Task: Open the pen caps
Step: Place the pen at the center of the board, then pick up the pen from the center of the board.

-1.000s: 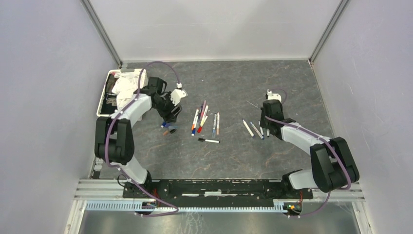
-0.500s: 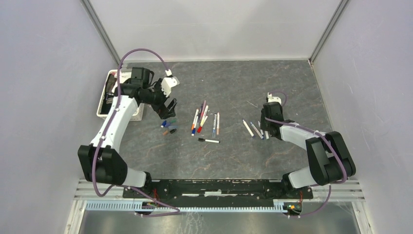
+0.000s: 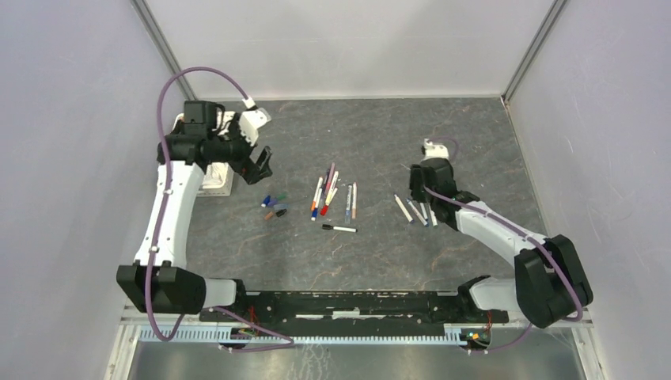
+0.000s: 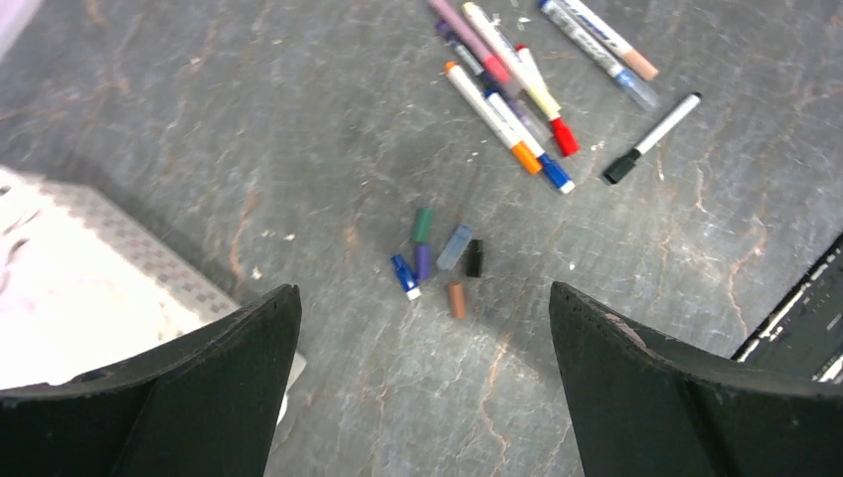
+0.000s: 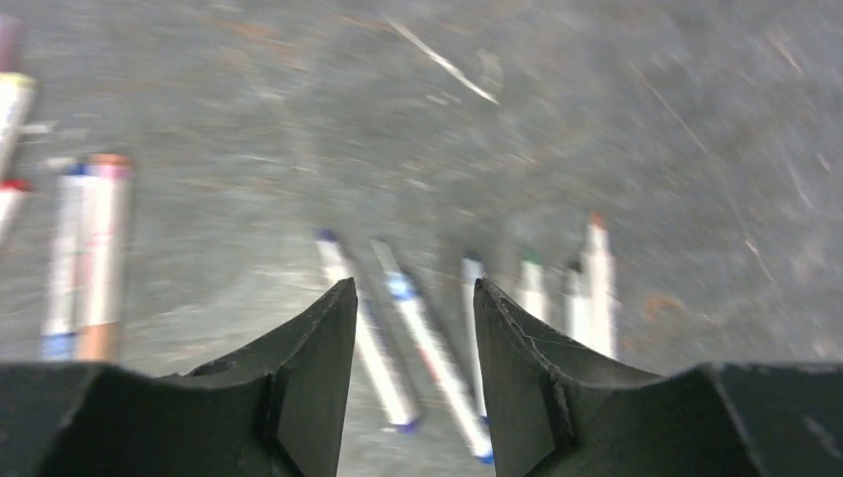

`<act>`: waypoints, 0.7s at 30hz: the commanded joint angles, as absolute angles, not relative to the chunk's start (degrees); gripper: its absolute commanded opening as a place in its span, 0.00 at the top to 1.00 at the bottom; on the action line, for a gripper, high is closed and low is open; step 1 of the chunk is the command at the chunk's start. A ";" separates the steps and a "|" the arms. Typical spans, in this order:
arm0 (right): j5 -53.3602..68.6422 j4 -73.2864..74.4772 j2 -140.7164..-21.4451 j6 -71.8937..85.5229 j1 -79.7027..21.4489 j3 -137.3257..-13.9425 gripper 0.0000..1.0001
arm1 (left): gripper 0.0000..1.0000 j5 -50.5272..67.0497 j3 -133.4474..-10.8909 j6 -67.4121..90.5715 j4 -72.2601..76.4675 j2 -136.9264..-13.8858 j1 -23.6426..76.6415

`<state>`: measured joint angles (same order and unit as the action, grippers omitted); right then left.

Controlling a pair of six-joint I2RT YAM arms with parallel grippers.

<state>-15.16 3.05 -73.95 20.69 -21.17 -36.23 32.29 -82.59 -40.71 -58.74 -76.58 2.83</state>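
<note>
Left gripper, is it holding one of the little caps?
No, the left gripper is open and empty, and the caps lie loose on the table below it.

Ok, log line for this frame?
left gripper open, empty, high near loose pen caps | right gripper open, empty, over uncapped pens | capped pens mid-table
</note>
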 commanded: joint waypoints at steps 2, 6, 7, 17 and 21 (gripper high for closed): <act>-16.17 5.52 -77.32 19.34 -32.20 -47.03 0.45 | 0.00 34.07 -84.11 -35.85 -55.61 -71.90 -3.90; -14.78 6.44 -85.54 19.54 -38.65 -53.08 0.46 | 0.00 33.68 -82.99 -34.05 -54.24 -71.12 -5.27; -14.59 7.09 -87.57 19.76 -39.68 -54.64 0.47 | 0.00 34.07 -82.75 -34.00 -54.55 -71.17 -5.35; -14.42 9.99 -102.15 19.93 -44.75 -65.24 0.57 | 0.00 35.46 -81.91 -35.59 -58.05 -71.78 -5.49; -14.59 9.49 -103.90 20.31 -44.81 -64.72 0.60 | 0.00 35.96 -81.91 -36.33 -59.00 -71.63 -5.45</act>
